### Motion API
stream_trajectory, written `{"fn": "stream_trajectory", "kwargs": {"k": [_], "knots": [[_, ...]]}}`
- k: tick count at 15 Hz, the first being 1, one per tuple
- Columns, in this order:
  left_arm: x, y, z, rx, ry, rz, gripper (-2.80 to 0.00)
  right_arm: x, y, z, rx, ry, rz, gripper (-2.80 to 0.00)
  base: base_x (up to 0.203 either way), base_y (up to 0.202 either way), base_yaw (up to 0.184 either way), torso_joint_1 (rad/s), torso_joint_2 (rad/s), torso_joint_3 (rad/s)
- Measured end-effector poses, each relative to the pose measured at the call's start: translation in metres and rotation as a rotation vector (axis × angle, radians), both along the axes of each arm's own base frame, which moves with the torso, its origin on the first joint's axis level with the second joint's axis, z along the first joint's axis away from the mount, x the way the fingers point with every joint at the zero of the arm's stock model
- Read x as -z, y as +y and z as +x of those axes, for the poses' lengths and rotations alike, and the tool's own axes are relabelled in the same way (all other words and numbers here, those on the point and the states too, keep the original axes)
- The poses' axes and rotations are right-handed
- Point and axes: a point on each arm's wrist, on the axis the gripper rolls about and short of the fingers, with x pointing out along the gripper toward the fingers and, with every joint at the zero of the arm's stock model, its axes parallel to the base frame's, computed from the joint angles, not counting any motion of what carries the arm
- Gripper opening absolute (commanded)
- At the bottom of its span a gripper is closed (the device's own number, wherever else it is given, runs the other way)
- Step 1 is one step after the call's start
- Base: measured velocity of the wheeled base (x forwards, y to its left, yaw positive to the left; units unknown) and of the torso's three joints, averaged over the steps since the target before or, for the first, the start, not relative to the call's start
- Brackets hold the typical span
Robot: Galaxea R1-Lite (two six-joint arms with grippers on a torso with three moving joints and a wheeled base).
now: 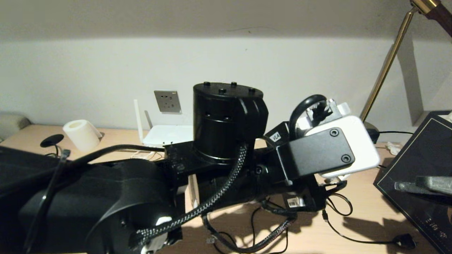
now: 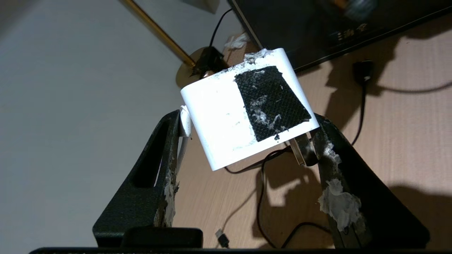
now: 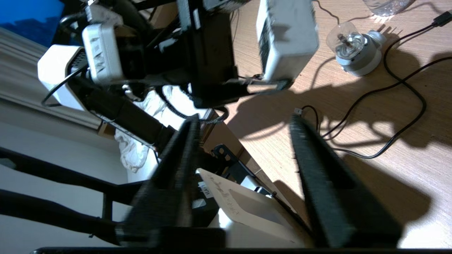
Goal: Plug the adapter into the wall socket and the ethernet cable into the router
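Note:
My left gripper [image 2: 247, 120] is shut on the white adapter [image 2: 243, 106], which hangs tilted above the desk. One finger presses its cord end, the other its metal prong. The same adapter [image 3: 287, 35] shows in the right wrist view. The grey wall socket [image 1: 167, 101] sits on the wall behind the white router [image 1: 169, 135], and my left arm covers part of the router. A black disc [image 1: 52, 140] lies at the far left. A small clear plug tip [image 3: 297, 111] lies just past my right gripper [image 3: 243, 120], which is open and holds nothing.
A paper roll [image 1: 82, 134] stands left of the router. A brass lamp [image 1: 385, 67] and a black box [image 1: 420, 162] fill the right side. Loose black cables [image 1: 339, 208], a round mains plug [image 1: 404, 241] and a white-and-clear gadget [image 3: 353, 49] lie on the desk.

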Motion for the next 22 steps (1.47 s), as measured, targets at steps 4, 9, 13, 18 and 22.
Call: {"fn": "stream_trajectory", "kwargs": {"k": [4,9,13,18,22], "knots": [[-0.003,-0.007,-0.016,0.045,-0.015,-0.003,-2.8,0.0,0.0,0.006,0.038,-0.023,-0.002,0.0,0.0,0.0,0.0,0.0,0.0,0.0],[-0.007,-0.011,-0.03,0.079,-0.023,-0.013,-2.8,0.003,0.0,0.008,0.038,-0.026,-0.005,0.0,0.0,0.0,0.0,0.0,0.0,0.0],[-0.008,-0.013,-0.035,0.094,-0.024,-0.016,-2.8,0.004,0.001,0.012,0.039,-0.02,-0.005,-2.8,0.0,0.0,0.0,0.0,0.0,0.0],[-0.01,-0.02,-0.035,0.099,-0.024,-0.018,-2.8,0.003,0.001,0.014,0.031,-0.023,-0.003,-2.8,0.0,0.0,0.0,0.0,0.0,0.0],[-0.007,-0.025,-0.034,0.101,-0.02,-0.013,-2.8,0.005,0.002,0.013,0.028,-0.016,-0.003,-2.8,0.0,0.0,0.0,0.0,0.0,0.0]]}}
